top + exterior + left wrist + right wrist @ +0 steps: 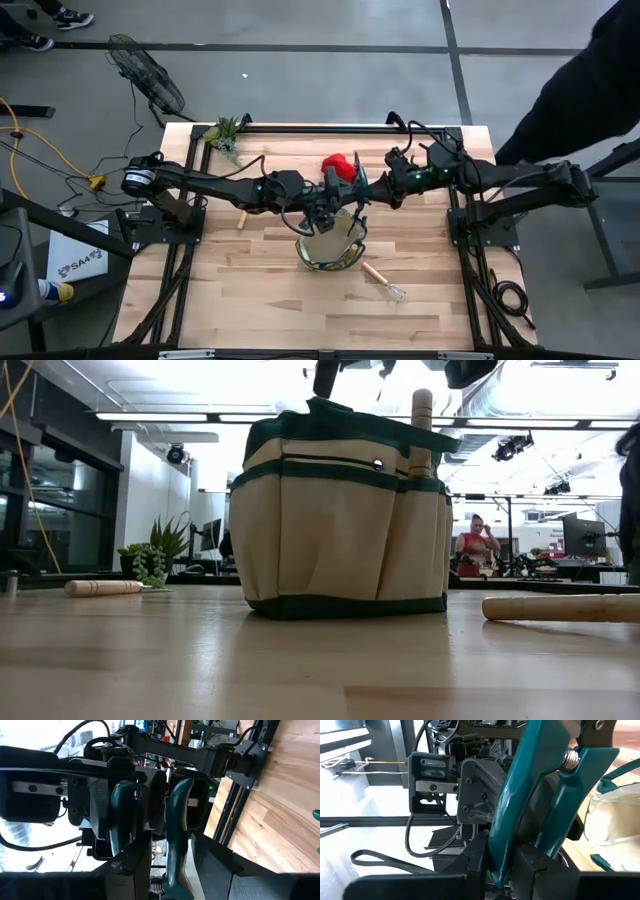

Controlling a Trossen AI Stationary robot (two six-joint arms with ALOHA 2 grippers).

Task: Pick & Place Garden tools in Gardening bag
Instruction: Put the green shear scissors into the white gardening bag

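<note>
Wrist views show me the right gripper clamped on green pruners [175, 835], the left gripper [322, 212] still part open around a handle; overhead, they seem to hang above the bag [330, 248].

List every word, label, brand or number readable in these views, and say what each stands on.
"SA4", followed by characters cut off by the frame: on the white box on the floor left of the table, high view.
Gardening bag: no print visible on it.
Screens in the room beyond the table, low view: too small and blurred to read.
Wrist views: no readable text.
</note>
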